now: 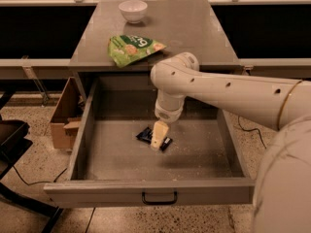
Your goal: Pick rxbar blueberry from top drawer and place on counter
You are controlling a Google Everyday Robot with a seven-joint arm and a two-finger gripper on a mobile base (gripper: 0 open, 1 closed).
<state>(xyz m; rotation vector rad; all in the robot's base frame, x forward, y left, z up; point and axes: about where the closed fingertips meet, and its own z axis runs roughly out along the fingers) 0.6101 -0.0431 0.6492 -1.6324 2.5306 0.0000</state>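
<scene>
The top drawer (146,191) is pulled wide open below the counter (194,33). The rxbar blueberry (145,135), a small dark navy bar, lies flat on the drawer floor near the middle. My gripper (156,142) reaches down into the drawer from the white arm and hovers right above the bar, covering its middle. The bar's two ends stick out on either side of the cream fingers (159,132).
A green crinkled snack bag (133,47) lies at the counter's front left edge. A white bowl (132,9) stands at the counter's back. A cardboard box (65,115) sits on the floor left of the drawer. Crumbs lie on the drawer floor.
</scene>
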